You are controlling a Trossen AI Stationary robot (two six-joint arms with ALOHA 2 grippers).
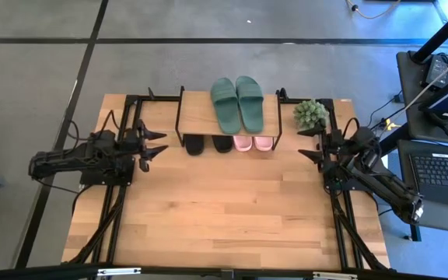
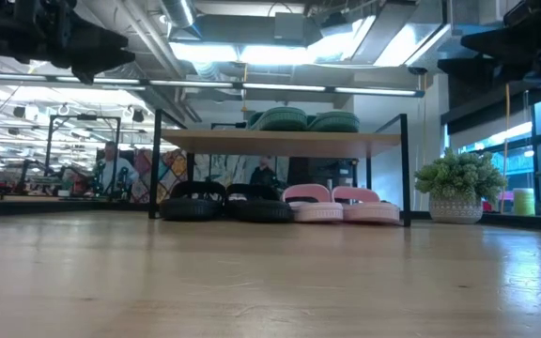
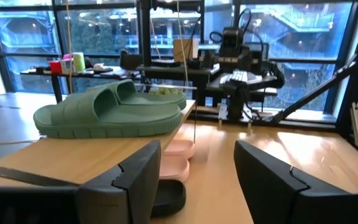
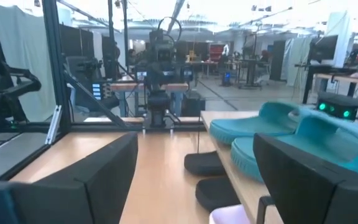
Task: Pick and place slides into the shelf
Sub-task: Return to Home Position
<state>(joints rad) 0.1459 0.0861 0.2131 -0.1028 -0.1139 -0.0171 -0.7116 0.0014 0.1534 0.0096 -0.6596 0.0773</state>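
Shelf (image 1: 197, 117) stands at the bench's (image 1: 224, 210) far edge, about midway along it. Dark green slides (image 1: 238, 103) lie side by side on the top board, toward its right end; the left part of the board is bare wood. Underneath, on the bench surface: black slides (image 1: 208, 144) on the left, pink slides (image 1: 253, 143) on the right, all four in one row, heels toward the near edge. Small potted plant (image 1: 311, 114) just right of the shelf, toward the far right corner.

Left gripper (image 1: 162, 145) hangs by the bench's left edge, level with the shelf front, pointing at it, fingers released and spread, holding nothing. Right gripper (image 1: 302, 143) mirrors it at the right edge, beside the plant, also spread and empty. Neither touches the shelf.
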